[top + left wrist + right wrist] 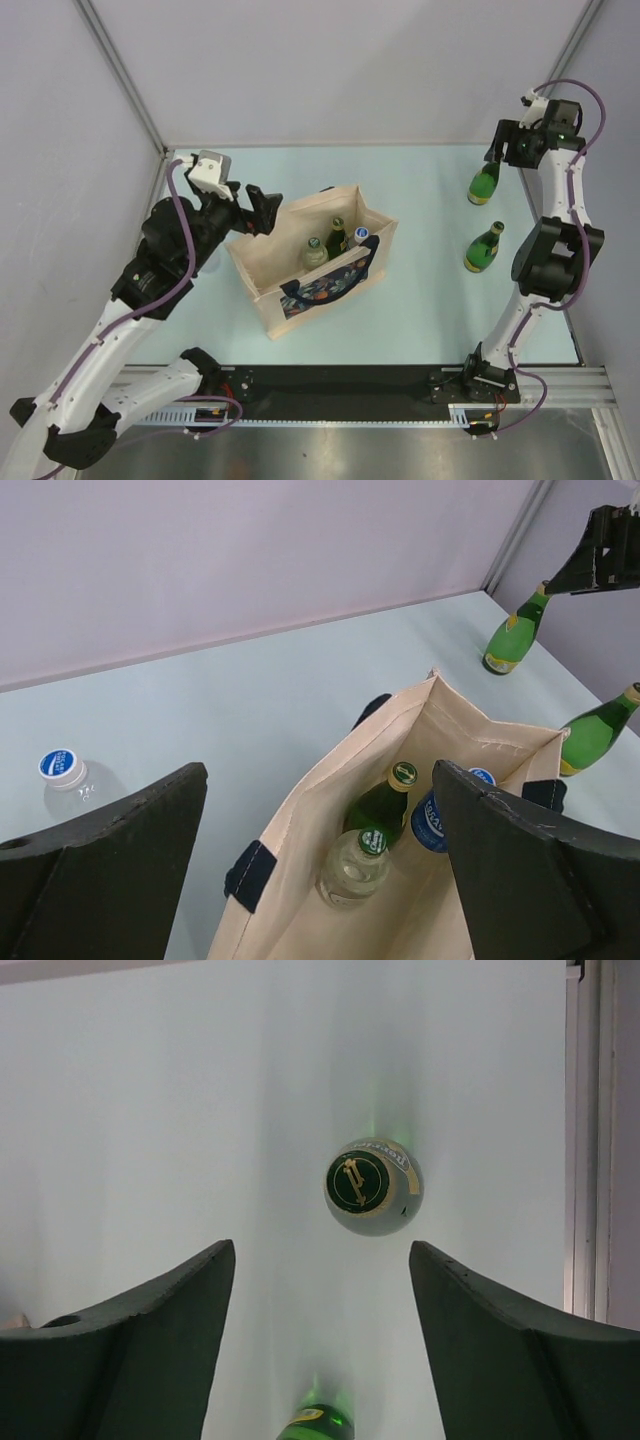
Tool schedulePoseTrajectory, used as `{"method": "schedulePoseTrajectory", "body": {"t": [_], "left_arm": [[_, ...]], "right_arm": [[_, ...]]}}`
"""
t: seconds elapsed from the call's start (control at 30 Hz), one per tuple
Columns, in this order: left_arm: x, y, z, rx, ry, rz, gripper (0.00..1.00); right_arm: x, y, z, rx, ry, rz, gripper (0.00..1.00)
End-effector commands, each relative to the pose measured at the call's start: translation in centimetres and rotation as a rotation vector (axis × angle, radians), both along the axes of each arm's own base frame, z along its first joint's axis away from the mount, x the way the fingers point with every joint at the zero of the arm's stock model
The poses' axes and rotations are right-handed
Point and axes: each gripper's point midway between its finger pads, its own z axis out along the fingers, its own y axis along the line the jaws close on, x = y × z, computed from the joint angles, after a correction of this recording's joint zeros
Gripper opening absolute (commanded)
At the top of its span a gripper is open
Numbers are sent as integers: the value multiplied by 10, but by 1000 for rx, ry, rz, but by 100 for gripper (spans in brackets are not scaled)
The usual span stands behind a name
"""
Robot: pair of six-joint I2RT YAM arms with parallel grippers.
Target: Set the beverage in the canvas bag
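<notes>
1. Dark fingers (150,1350) of the right gripper (320,1245) fill the bottom of the right wrist view, spread wide with nothing between them.
2. Just past their tips I see the green-and-gold cap of the far bottle (372,1185), the drink I judge I am going for. It stands upright well to the right of the canvas bag (272,305), toward the back of the table (420,300).
3. That cap sits to one side of the gap, not centred. I would slide across until the neck is midway between the fingers, drop below the cap, close on the neck and lift straight up.
4. Another green bottle, the near bottle (484,248), stands right of the bag too, closer to me than the far one. I would carry the load high enough to clear it.
5. Inside the bag, three bottles (385,805) stand clustered from the middle toward its right end, so I would aim for the freer left end.
6. At the bag's back left corner hangs the left gripper (262,208), jaws fully wide and gripping nothing. Whether it touches the rim I cannot tell.
7. Left of the bag, a clear water bottle (65,775) with a blue cap stands on the table.
8. My right arm reaches far out, its elbow folded beside the near bottle and its wrist turned down over the far one. My left arm bends in from the left of the bag, its wrist camera looking down into the opening.
</notes>
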Motion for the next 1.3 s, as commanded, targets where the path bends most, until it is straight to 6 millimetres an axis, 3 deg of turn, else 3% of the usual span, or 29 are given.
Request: {"method": "schedulePoseTrajectory", "body": {"t": [0.0, 0.33, 0.8, 1.07, 1.23, 1.27], "left_arm": [[7, -1, 2, -19, -15, 24, 100], [22, -9, -6, 9, -7, 30, 100], [32, -13, 6, 42, -26, 30, 100], [29, -8, 11, 35, -34, 39, 100], [27, -7, 13, 28, -32, 38, 100], [26, -7, 13, 24, -34, 36, 100]], "right_arm": [[14, -5, 9, -53, -40, 14, 74], [40, -1, -4, -98, -41, 31, 68], [46, 0, -22, -113, -11, 25, 56], [50, -1, -9, -133, -47, 37, 30], [49, 3, 7, -145, -80, 69, 9], [47, 5, 17, -148, -101, 83, 7]]}}
